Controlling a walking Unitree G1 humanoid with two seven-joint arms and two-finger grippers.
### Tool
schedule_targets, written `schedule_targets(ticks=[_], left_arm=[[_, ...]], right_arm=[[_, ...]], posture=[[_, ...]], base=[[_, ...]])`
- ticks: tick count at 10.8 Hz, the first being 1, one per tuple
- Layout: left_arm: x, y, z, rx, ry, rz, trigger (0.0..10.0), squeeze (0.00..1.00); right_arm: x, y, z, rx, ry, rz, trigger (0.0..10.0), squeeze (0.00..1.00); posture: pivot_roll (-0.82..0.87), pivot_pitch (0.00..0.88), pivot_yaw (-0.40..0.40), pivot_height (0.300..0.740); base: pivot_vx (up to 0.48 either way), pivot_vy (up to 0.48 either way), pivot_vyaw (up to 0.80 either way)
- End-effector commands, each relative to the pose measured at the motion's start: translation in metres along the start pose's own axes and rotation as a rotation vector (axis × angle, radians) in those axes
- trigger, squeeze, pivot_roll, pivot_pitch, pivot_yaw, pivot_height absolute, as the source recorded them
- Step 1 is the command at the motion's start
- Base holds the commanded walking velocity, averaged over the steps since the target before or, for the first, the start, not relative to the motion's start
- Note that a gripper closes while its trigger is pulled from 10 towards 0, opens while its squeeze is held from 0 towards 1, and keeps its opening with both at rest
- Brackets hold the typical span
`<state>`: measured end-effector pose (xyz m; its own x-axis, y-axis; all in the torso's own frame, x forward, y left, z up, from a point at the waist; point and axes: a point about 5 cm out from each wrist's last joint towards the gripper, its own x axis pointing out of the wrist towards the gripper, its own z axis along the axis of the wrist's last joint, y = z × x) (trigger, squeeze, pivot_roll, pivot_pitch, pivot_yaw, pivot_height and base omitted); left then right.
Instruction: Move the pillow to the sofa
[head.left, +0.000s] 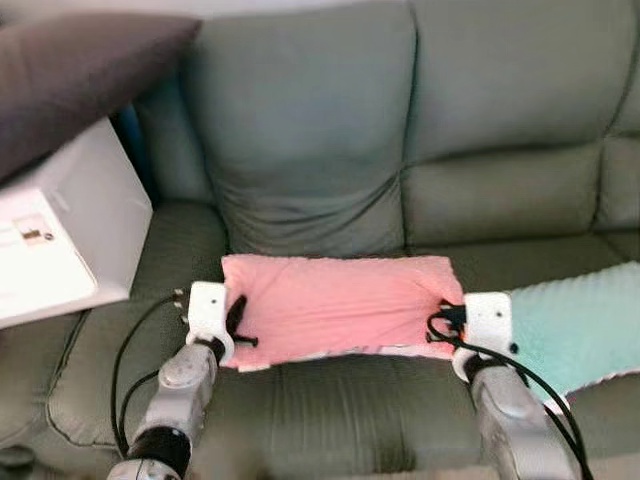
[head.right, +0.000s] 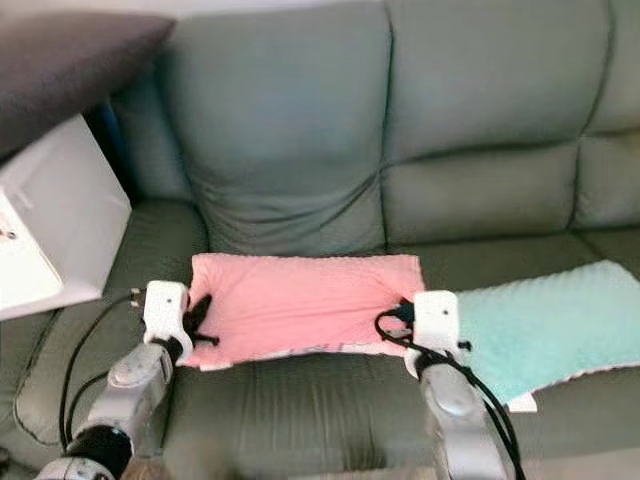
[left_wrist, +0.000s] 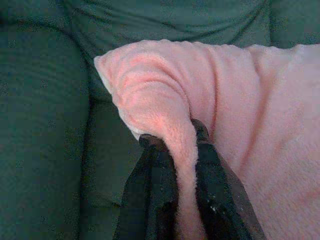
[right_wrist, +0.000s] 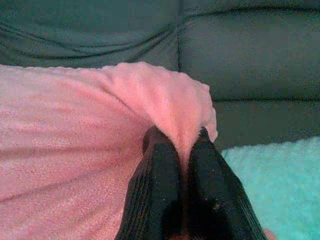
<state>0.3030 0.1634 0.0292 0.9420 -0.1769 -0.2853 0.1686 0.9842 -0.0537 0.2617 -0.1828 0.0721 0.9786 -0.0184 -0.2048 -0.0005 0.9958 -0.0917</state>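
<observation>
The left gripper (head.left: 238, 322) and right gripper (head.left: 446, 318) each have fingers pinched on an end of the pink pillow (head.left: 335, 305), which lies on the seat of the green sofa (head.left: 300, 150) beside a mint pillow (head.left: 575, 325). A white box (head.left: 60, 235) sits at the left.

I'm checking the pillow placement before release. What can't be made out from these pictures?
- Underside of the pink pillow: hidden by the pillow itself, so whether it rests fully on the sofa seat cannot be told.
- Fabric between the left gripper fingers and the right gripper fingers: covered by the fingers.
- Mint pillow: cut off at the head views' right edge.
- White box and dark cushion: cut off at the left edge.
</observation>
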Motion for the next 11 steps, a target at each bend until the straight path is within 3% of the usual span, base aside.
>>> schedule_targets(ticks=[1, 4, 6, 8, 10, 11], left_arm=[[-0.004, 0.006, -0.001, 0.004, -0.017, 0.012, 10.0, 0.00], [-0.002, -0.012, -0.006, -0.006, -0.008, -0.056, 10.0, 0.00], [0.008, -0.017, 0.002, -0.041, -0.037, -0.026, 10.0, 0.00], [0.019, -0.015, 0.013, -0.114, -0.045, 0.081, 10.0, 0.00], [0.025, -0.007, 0.023, -0.106, -0.040, 0.124, 10.0, 0.00], [0.026, 0.006, 0.025, -0.152, -0.017, 0.203, 10.0, 0.00]], right_arm=[[-0.005, -0.009, 0.003, 0.007, -0.007, -0.055, 10.0, 0.00], [-0.011, -0.009, -0.010, 0.082, 0.101, -0.066, 10.0, 0.00], [0.000, -0.018, -0.005, 0.046, 0.088, -0.080, 10.0, 0.00], [0.020, -0.019, 0.012, -0.009, 0.001, -0.063, 10.0, 0.00], [0.034, -0.004, 0.022, -0.094, -0.092, 0.005, 10.0, 0.00], [0.045, 0.005, 0.021, -0.098, -0.100, 0.031, 10.0, 0.00]], posture=[[-0.17, 0.207, 0.106, 0.740], [-0.19, 0.278, 0.093, 0.740], [-0.20, 0.333, 0.087, 0.740], [-0.22, 0.380, 0.087, 0.740], [-0.22, 0.403, 0.081, 0.740], [-0.20, 0.416, 0.079, 0.740]], base=[[0.000, 0.000, 0.00], [0.000, 0.000, 0.00], [0.000, 0.000, 0.00], [0.000, 0.000, 0.00], [0.000, 0.000, 0.00], [0.000, 0.000, 0.00]])
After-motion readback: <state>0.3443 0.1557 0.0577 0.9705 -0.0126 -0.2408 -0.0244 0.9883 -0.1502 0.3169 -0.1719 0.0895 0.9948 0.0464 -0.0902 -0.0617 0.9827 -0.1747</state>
